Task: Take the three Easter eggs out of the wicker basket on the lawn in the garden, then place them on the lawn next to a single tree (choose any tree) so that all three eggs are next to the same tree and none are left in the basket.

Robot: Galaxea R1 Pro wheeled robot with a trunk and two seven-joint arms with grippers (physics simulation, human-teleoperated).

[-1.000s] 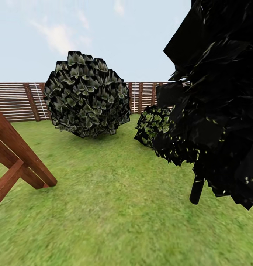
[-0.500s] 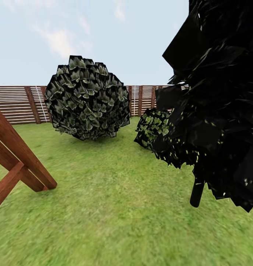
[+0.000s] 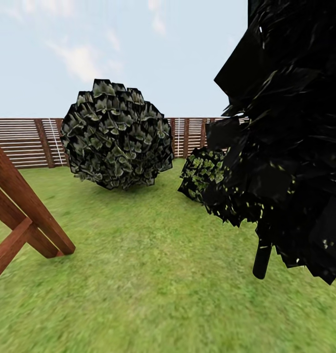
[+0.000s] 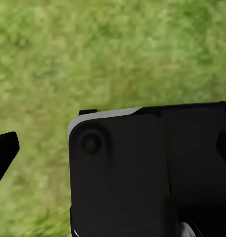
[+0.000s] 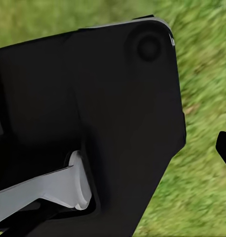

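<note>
The Easter eggs and the wicker basket are out of view. The lawn spreads across the head view. A tree stands close at the right, with a thin dark trunk and a dense, shaded crown hanging low over the grass. In the left wrist view a black piece of the robot hangs over grass, and a small black tip pokes in at the edge. The right wrist view has a similar black housing and a black tip over grass. I cannot tell how either gripper's jaws stand.
A big round bush stands mid-lawn, with a smaller leafy shrub beside the tree. Slanted brown wooden beams rest on the grass at the left. A slatted brown fence closes the back.
The whole head picture has slid slightly downward, so the camera has moved. Nothing in the garden has shifted by itself.
</note>
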